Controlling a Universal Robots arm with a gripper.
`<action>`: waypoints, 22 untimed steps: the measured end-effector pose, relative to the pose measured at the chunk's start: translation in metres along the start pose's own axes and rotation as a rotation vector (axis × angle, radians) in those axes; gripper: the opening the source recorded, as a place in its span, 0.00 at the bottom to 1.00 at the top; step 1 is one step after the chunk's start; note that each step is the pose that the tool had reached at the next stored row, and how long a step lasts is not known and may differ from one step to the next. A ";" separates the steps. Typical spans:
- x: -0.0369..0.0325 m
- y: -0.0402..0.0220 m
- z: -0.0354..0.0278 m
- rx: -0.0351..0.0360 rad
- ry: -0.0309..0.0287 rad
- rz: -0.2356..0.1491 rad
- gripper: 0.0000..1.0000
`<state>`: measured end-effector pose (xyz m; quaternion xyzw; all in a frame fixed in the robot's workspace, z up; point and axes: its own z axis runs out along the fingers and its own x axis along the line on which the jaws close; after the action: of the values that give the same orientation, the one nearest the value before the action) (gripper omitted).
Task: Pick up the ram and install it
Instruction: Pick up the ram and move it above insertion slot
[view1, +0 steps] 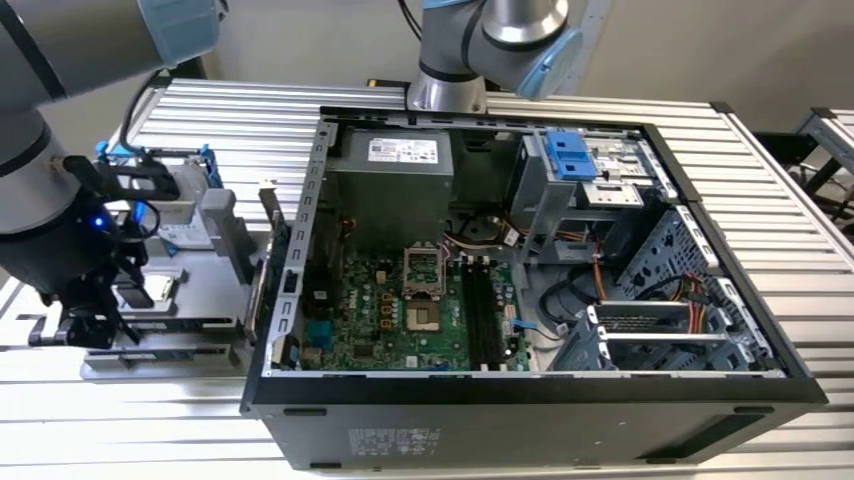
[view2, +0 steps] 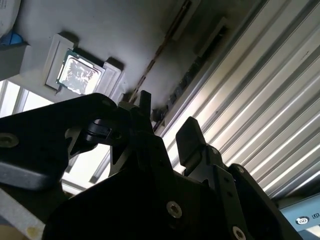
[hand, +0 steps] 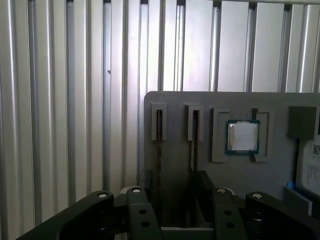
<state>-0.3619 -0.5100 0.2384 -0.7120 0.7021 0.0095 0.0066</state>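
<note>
Two ram sticks stand on edge in narrow slots of a grey parts tray (hand: 175, 107). In the first wrist view they show as thin dark lines, one ram (hand: 159, 145) beside the other ram (hand: 193, 142). My gripper (hand: 172, 192) is open just above them, and its dark fingers (hand: 139, 200) stand outside both sticks. In the second wrist view the gripper (view2: 167, 122) hangs over the end of one ram (view2: 187, 75), with the other ram (view2: 160, 50) beside it. In the exterior view the gripper (view1: 87, 322) is low over the tray (view1: 200, 262), at the exterior view's left.
A square processor chip (hand: 243, 136) sits in a pocket of the tray next to the ram slots. The open computer case (view1: 534, 390) stands at the centre, its motherboard (view1: 387, 320) and black memory slots (view1: 487, 315) exposed. Ribbed metal table (hand: 60, 100) surrounds the tray.
</note>
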 end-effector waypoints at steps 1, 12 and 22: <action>0.0003 0.0000 0.0012 -0.0001 0.0001 0.000 1.00; 0.0039 0.0000 0.0140 -0.0001 0.0005 0.000 1.00; 0.0061 0.0000 0.0250 -0.0001 0.0005 0.000 1.00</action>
<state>-0.3619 -0.5155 0.2133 -0.7120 0.7021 0.0093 0.0063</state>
